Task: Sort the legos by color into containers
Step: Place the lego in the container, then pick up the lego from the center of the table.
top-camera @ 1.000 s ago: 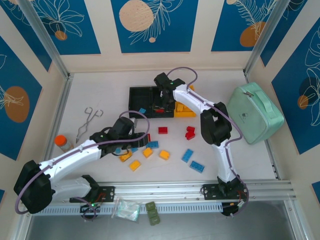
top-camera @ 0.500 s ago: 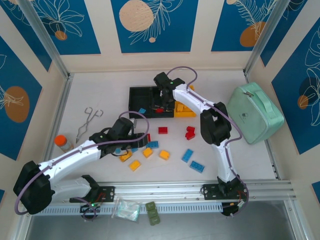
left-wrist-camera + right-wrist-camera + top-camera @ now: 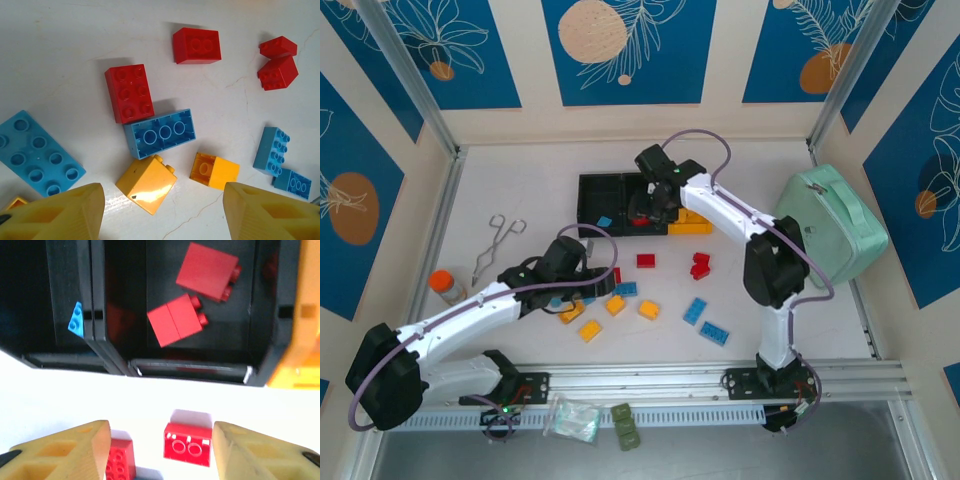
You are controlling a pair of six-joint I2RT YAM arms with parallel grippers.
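Observation:
The containers sit at the table's middle back: two black bins (image 3: 602, 196) and a yellow bin (image 3: 692, 222). My right gripper (image 3: 655, 206) (image 3: 162, 452) hangs open over the front edge of the middle black bin (image 3: 200, 371), which holds two red legos (image 3: 175, 320). A blue lego (image 3: 76, 320) lies in the left bin. On the table below its fingers lies a red lego (image 3: 187, 442). My left gripper (image 3: 590, 288) (image 3: 162, 220) is open above loose legos. A yellow lego (image 3: 147, 182) lies between its fingers, beside a blue lego (image 3: 160, 132) and a red lego (image 3: 130, 92).
A mint-green case (image 3: 830, 225) stands at the right. Metal tongs (image 3: 495, 245) and an orange-capped bottle (image 3: 442, 285) lie at the left. Olive-green blocks (image 3: 627, 425) and a plastic bag (image 3: 570, 418) rest by the near rail. More legos (image 3: 705, 322) are scattered in the middle.
The right gripper's jaws have widened, and its arm has swung its elbow to the right. The left arm has not moved.

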